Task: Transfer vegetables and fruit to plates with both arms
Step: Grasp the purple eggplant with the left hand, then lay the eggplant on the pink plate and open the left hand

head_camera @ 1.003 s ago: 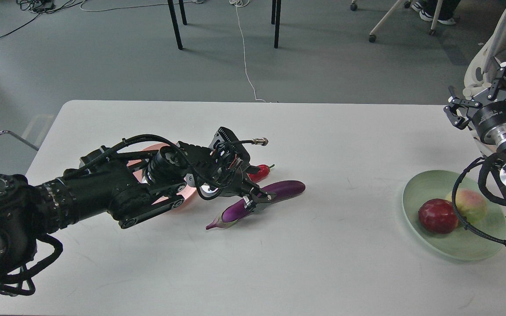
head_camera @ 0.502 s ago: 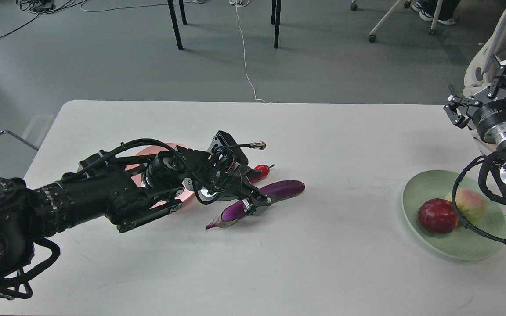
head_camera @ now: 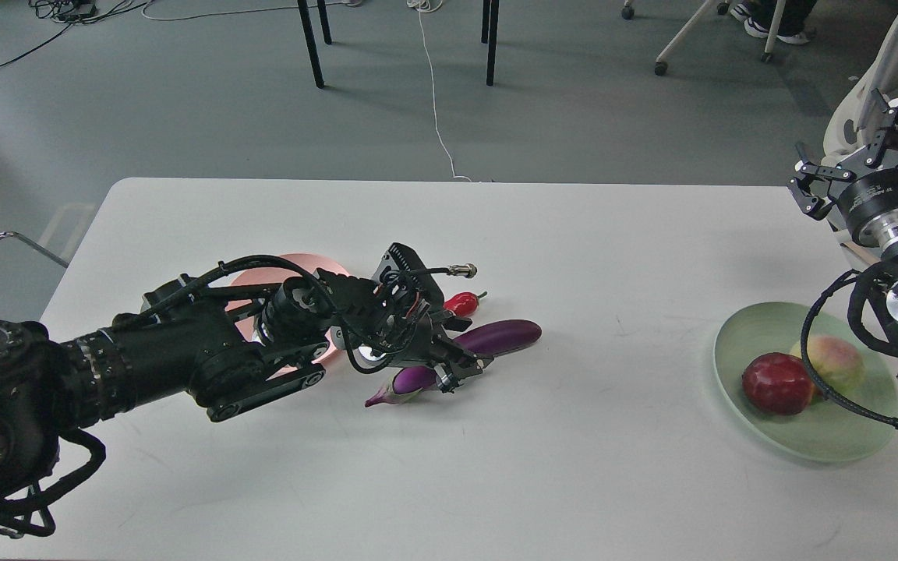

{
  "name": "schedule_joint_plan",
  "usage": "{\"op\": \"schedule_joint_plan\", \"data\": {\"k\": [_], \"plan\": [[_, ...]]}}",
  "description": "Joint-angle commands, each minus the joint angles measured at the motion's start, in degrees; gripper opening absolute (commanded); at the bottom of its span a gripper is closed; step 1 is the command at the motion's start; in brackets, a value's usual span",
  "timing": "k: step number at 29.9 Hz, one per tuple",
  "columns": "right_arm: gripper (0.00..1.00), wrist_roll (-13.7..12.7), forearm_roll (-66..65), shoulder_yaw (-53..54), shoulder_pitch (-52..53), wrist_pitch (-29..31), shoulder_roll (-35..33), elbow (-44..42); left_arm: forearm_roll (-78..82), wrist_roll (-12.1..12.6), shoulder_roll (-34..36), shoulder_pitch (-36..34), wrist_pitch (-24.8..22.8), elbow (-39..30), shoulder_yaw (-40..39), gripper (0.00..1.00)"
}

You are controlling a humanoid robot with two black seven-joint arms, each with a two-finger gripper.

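The purple eggplant (head_camera: pixel 503 336) lies on the white table (head_camera: pixel 574 483), calyx toward me, with the red chili pepper (head_camera: pixel 461 302) just behind it. My left gripper (head_camera: pixel 461 368) is low over the eggplant's middle, closing, its jaws on either side of it. The pink plate (head_camera: pixel 305 261) lies behind my left arm, mostly hidden. The green plate (head_camera: pixel 737 335) at the right holds the dark red pomegranate (head_camera: pixel 776 382) and the peach (head_camera: pixel 839 362). My right gripper (head_camera: pixel 862 148) is open and empty, raised above the table's right edge.
A person in light clothing sits at the far right behind my right arm. Chair and table legs and a white cable stand on the grey floor beyond the table's far edge.
My left gripper has sunk lower onto the eggplant and shifted slightly toward its calyx end. The eggplant has stayed in place. My right gripper has risen a little.
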Motion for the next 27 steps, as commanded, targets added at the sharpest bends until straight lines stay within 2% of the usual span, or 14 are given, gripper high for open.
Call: {"op": "schedule_joint_plan", "data": {"k": [1,5,11,14,17,18,21,24,27], "plan": [[0.98,-0.09,0.0,0.0,-0.07,0.0,0.0,-0.01,-0.01,0.08,0.03,0.2,0.0,0.03,0.01,0.38],[0.98,0.0,0.0,0.08,0.01,0.0,0.0,-0.01,0.08,-0.09,0.29,0.46,0.0,-0.05,-0.07,0.35],[0.99,0.09,0.0,2.1,-0.07,0.0,0.0,-0.1,-0.36,-0.18,1.95,0.2,0.0,-0.49,-0.34,0.1],[0.99,0.09,0.0,2.19,0.01,0.0,0.0,-0.01,-1.67,-0.7,4.32,-0.06,0.87,-2.24,-2.35,0.1],[0.99,0.09,0.0,2.19,0.02,0.0,0.0,0.08,-4.92,-4.12,8.27,-0.06,2.98,-8.38,-6.22,0.09],[0.99,0.09,0.0,2.19,0.1,0.0,-0.09,0.08,-5.45,-4.57,10.64,-0.06,2.98,-11.1,-6.92,0.09],[0.99,0.09,0.0,2.19,0.1,0.0,-0.52,0.96,-6.51,-4.57,18.45,-0.33,2.63,-16.65,-8.59,0.09],[0.99,0.09,0.0,2.11,-0.07,0.0,-0.96,2.27,-8.18,-4.75,24.79,-0.41,2.37,-17.11,-9.48,0.1],[0.99,0.0,0.0,2.02,-0.07,0.0,-0.97,2.45,-8.53,-4.84,29.37,-0.24,2.28,-14.57,-8.69,0.1]]}}
